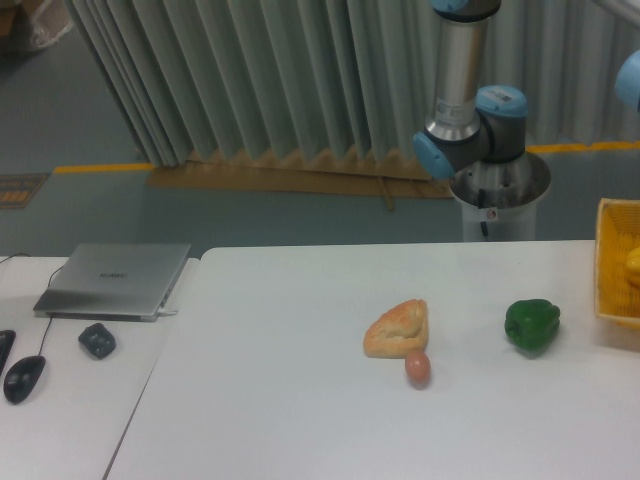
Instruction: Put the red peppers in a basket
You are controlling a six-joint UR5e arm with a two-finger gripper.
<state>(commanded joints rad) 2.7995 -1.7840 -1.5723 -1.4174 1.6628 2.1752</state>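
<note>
Yellow basket point(618, 262), latticed sides, sits at table's point(300, 400) right edge, cut off by frame; something yellow inside. Red pepper nowhere visible. My arm point(470, 110) rises behind table's far edge, upright. My fingers out of frame; grip unknown.

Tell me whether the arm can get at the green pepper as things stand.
Probably yes: the green pepper stands alone on the table, clear of the bread and basket, near the base of the arm. The hand is out of view.
</note>
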